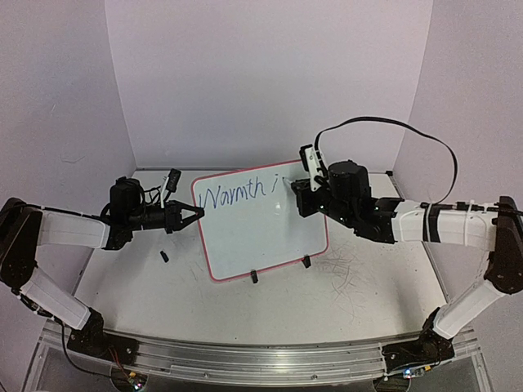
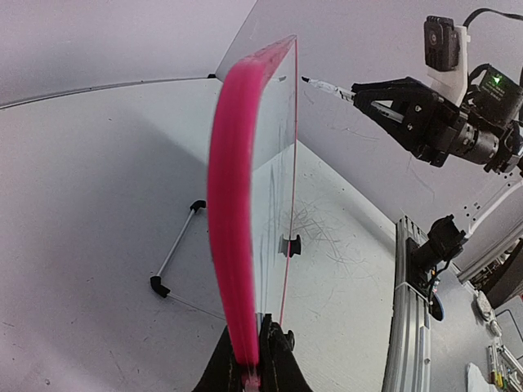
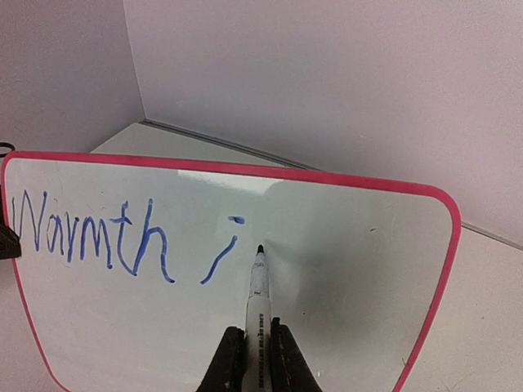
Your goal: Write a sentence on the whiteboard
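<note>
The right pincer (image 3: pixel 252 336) is closed on the barrel of a white marker with a dark nib (image 3: pixel 259 282). The nib sits at, or just off, the small glossy whiteboard with a thin pink-red frame (image 3: pixel 351 269); contact cannot be told. The sentence (image 3: pixel 90 237), in dark blue slanted script, reads "Warmth i" along the top line, and the nib is just right of the "i". The left pincer (image 2: pixel 253 347) is clamped shut on the whiteboard's left frame edge. The whiteboard stands tilted on a metal wire stand with black feet (image 2: pixel 173 257) on the scratched white tabletop (image 1: pixel 359 278).

The main risk, I judge, is pressure. The writing is heading away from the held edge, so a firm push could swing the whiteboard back about that one-sided grip or skid the feet, breaking the stroke. Too light a touch would leave gaps. The marker could also twist between the narrow fingers, and large letters may run out of room before the right frame.
</note>
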Available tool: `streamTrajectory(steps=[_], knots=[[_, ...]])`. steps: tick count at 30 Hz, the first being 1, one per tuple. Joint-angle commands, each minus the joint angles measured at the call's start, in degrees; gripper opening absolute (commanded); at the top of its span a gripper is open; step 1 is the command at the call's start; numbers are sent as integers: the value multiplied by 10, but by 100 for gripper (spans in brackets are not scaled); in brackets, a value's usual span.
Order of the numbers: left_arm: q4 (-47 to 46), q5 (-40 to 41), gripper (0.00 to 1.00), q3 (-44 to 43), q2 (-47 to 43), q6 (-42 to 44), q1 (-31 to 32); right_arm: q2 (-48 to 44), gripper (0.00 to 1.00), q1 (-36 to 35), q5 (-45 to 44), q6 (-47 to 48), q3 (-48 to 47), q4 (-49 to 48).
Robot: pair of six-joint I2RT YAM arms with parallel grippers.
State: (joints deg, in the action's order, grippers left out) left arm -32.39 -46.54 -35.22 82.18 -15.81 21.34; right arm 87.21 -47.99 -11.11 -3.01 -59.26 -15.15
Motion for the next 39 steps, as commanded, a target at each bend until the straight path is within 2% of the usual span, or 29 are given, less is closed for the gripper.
streamTrajectory(steps=[1, 17, 39], knots=[[6, 37, 0, -6, -11, 44, 2, 10, 0, -1, -11, 7, -27, -17], [7, 36, 0, -5, -10, 46, 2, 35, 0, 2, -25, 3, -29, -23], [7, 37, 0, -5, -11, 46, 2, 0, 0, -5, -1, -50, 26, 0]])
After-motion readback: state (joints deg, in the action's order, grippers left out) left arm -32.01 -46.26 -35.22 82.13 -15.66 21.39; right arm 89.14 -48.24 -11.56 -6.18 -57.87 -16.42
